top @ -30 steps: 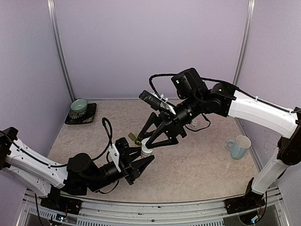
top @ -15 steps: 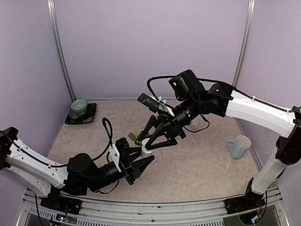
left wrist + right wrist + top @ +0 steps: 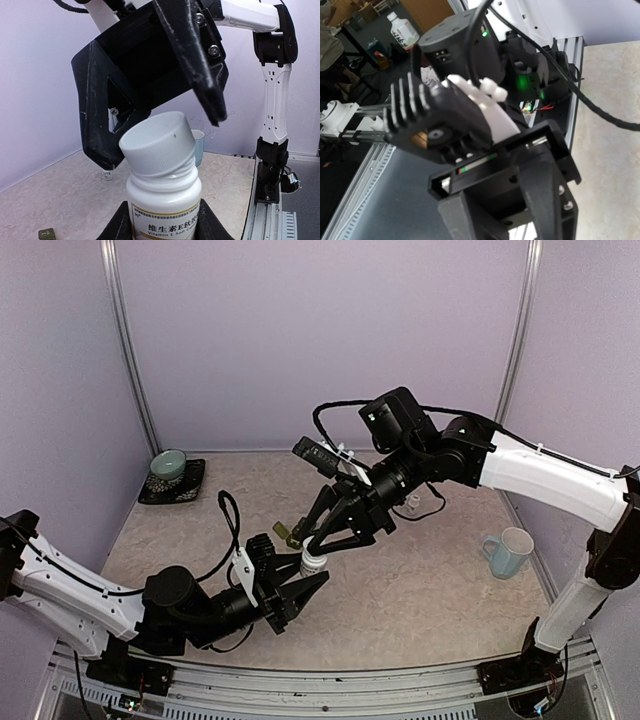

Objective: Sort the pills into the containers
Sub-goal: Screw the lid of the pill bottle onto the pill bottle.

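My left gripper (image 3: 308,582) is shut on a white vitamin bottle (image 3: 164,200) and holds it upright. The bottle's white ribbed cap (image 3: 157,142) sits tilted and loose on the neck. My right gripper (image 3: 311,546) reaches down from above, open, with a black finger on each side of the cap. One finger (image 3: 100,145) touches the cap's left side; the other finger (image 3: 212,100) stands slightly off its right side. The dark green containers (image 3: 284,533) lie on the table just behind the bottle, with a corner (image 3: 46,234) showing in the left wrist view. No pills show.
A pale blue mug (image 3: 510,552) stands at the right. A pale green bowl (image 3: 167,464) sits on a dark tray (image 3: 178,490) at the back left. A small clear vial (image 3: 106,175) stands on the table beyond the bottle. The left arm's wrist (image 3: 460,115) fills the right wrist view.
My right gripper has stayed in place over the bottle, and its jaws have narrowed round the cap. The left gripper and the bottle have stayed put.
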